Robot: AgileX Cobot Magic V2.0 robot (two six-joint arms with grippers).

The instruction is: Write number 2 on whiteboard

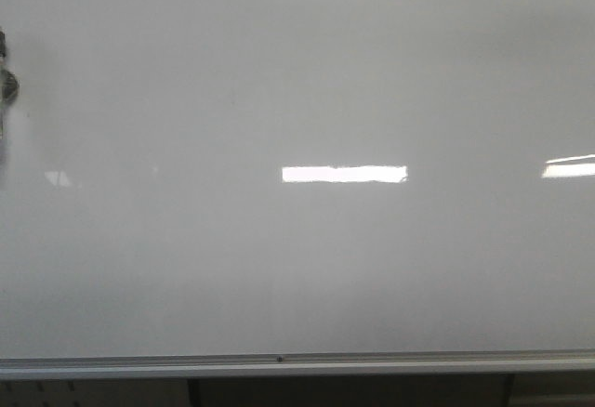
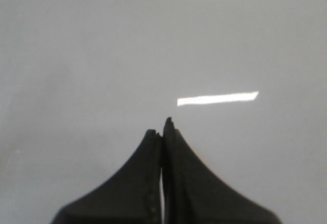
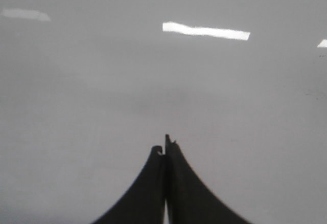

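Note:
The whiteboard point(image 1: 297, 72) is a large glossy white-grey board that fills the front view, with a thin silver rim point(image 1: 297, 362) along its bottom. No number 2 shows on it in any view. No gripper shows in the front view. In the left wrist view my left gripper point(image 2: 162, 128) is shut and empty, its black fingers pressed together over the bare board point(image 2: 76, 55). In the right wrist view my right gripper point(image 3: 165, 146) is shut and empty over the bare board point(image 3: 76, 106). No marker is in view.
Bright rectangular light reflections point(image 1: 344, 174) lie on the board, with another at the right edge point(image 1: 569, 166). A dark object point(image 1: 6, 82) sticks in at the left edge of the front view. Dark furniture shows below the rim.

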